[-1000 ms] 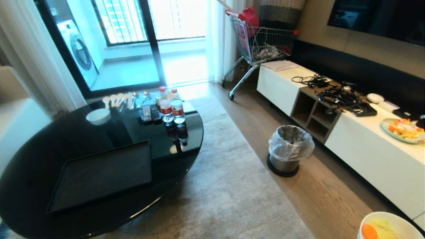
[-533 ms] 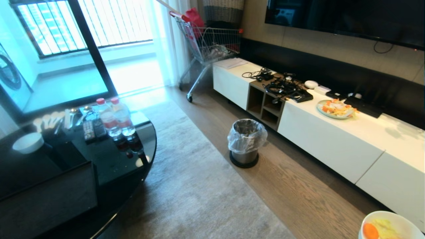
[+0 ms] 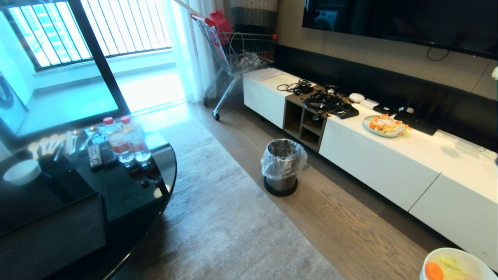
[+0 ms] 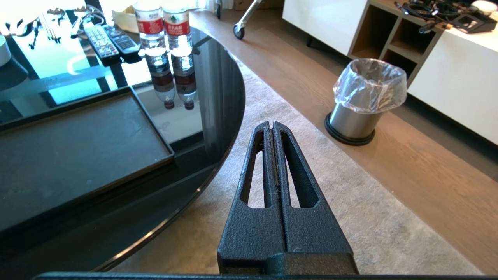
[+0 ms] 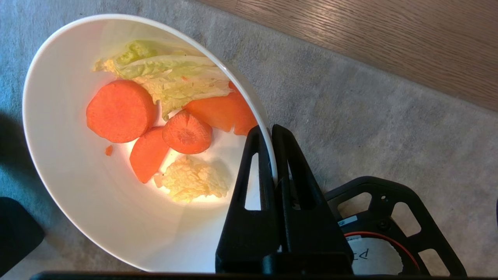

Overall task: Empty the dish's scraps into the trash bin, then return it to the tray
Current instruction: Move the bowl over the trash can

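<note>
Head view, trash bin [image 3: 283,165] on floorboards (beside rug [image 3: 225,217]), well apart from dish [image 3: 455,266]

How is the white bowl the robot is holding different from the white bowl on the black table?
The held dish is pinched at its rim by the right gripper over the carpet; the other bowl rests untouched on the black table. The dish carries scraps of carrot and cabbage; no food shows in the other bowl. Both are plain, round, white.

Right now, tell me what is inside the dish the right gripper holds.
The dish, pinched at its rim by the right gripper, holds the scraps: carrot slices and pale cabbage pieces. Whatever lies beneath them is covered.
</note>
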Tool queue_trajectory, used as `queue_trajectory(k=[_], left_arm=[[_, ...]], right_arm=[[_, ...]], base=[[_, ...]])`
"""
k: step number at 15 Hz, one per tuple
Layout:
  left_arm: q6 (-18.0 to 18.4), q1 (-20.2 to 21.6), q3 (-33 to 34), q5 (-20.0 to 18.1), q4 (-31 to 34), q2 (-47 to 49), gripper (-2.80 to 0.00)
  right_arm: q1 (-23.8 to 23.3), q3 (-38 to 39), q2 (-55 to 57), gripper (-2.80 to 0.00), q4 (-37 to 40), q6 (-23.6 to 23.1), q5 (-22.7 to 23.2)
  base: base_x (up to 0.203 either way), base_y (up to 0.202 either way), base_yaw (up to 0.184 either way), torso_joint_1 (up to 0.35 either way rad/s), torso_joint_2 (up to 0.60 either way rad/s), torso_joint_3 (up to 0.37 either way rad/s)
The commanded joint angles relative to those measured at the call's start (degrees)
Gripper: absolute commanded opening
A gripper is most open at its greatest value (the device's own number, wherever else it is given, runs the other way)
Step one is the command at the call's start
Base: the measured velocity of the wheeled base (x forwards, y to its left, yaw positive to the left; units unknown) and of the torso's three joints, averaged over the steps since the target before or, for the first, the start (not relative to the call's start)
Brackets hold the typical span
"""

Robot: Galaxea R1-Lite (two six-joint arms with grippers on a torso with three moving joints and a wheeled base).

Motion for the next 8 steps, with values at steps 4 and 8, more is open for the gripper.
queue_trajectory(k=[4, 8], left_arm=[[-0.05, 0.00, 0.00, 0.04, -0.06, -0.02, -2.80], [-0.05, 0.00, 0.00, 0.04, -0.03, -0.02, -2.80]], right_arm=[[0.11, 0.10, 0.14, -2.80, 0.14, 0.22, 0.01], [0.13, 0.45, 0.14, -2.80, -0.12, 0.21, 0.01]], base=[[0.000, 0.000, 0.000, 0.000, 0.00, 0.000], [0.000, 0.000, 0.000, 0.000, 0.00, 0.000]])
